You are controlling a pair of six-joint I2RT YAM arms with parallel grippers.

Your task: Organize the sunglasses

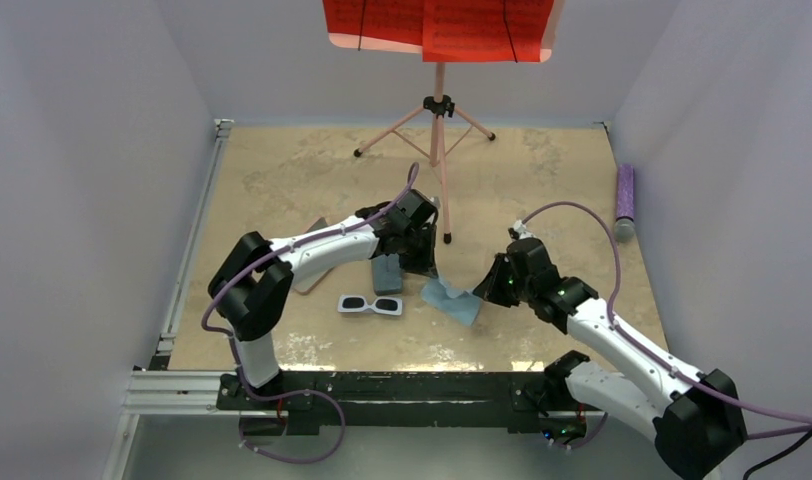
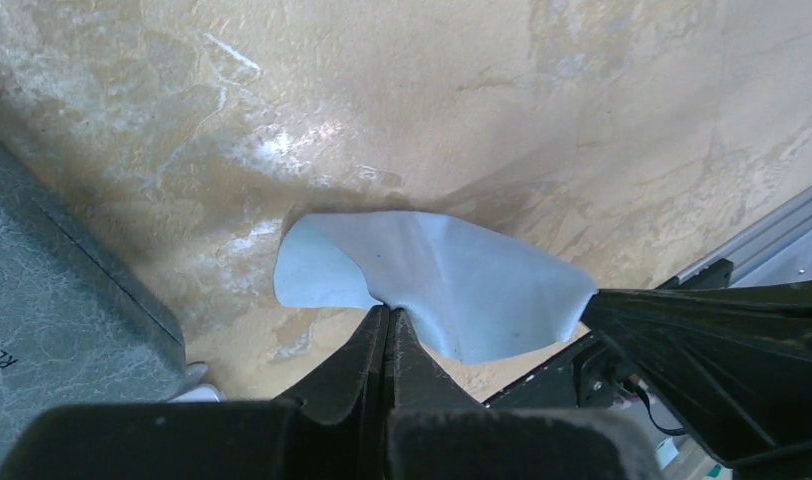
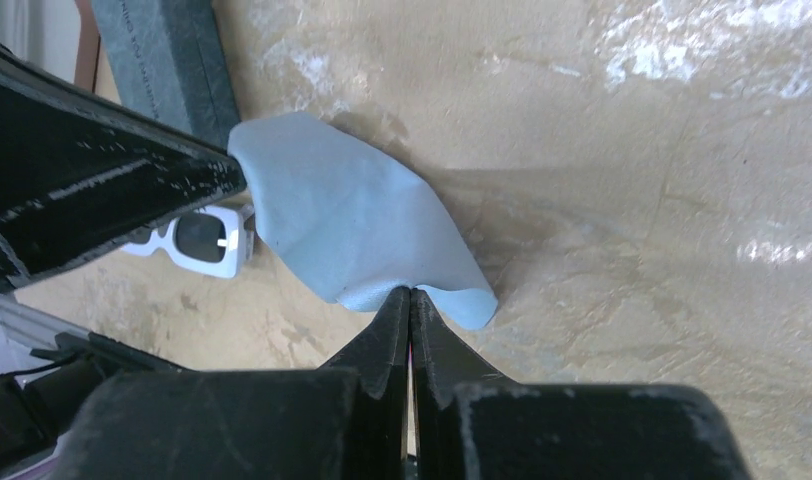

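**Q:** Which lettering could be read?

**A:** Only a fragment. In the left wrist view, the grey case [image 2: 62, 300] bore small dark capitals at the picture's left edge. They were turned sideways and cut off by the frame, and they seemed to read "REF".

**Q:** Were there other markings?

**A:** In the right wrist view, a faint printed line ran along the case, too blurred to read. In the top view, the red sheet [image 1: 442, 25] on the stand [image 1: 438, 110] carried dark marks, too small to read.

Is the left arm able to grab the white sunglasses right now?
Probably not yet. The left arm's jaws are shut on the blue cloth, which the right arm's jaws pinch too. The white sunglasses lie close by with nothing over them, so it would likely reach once it lets go.
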